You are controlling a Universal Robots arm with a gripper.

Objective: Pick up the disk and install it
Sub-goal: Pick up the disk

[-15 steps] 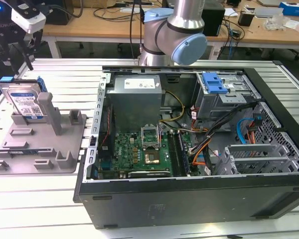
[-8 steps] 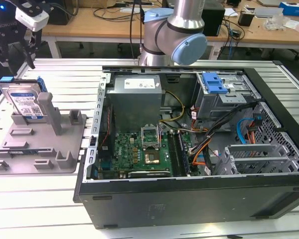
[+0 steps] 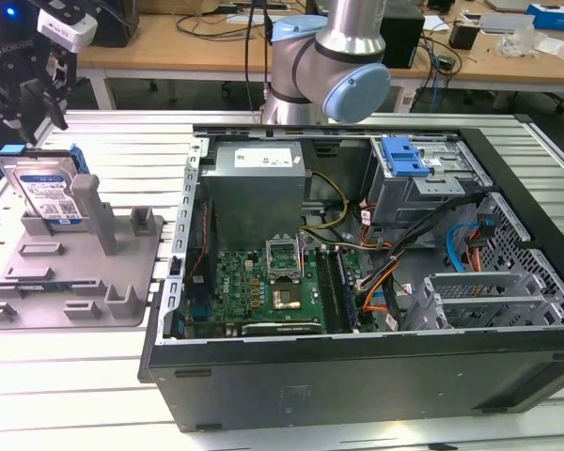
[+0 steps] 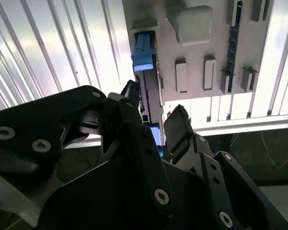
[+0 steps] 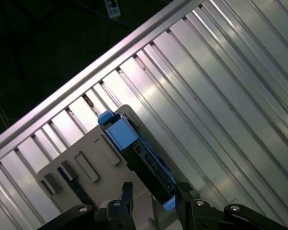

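The flat silver-metal disk (image 3: 47, 193), with a white-and-blue label and a blue carrier frame, stands on edge in a grey plastic holding fixture (image 3: 94, 282) at the exterior view's left. The black tool (image 3: 39, 122) hangs just above it, spread wide and straddling its upper end in both wrist views, not clamped. The pick looks barely begun, and installing is all left. The ribbed aluminium surface (image 3: 75, 395) lies open around the fixture. The opened black computer case (image 3: 357, 376) stands just beside it.
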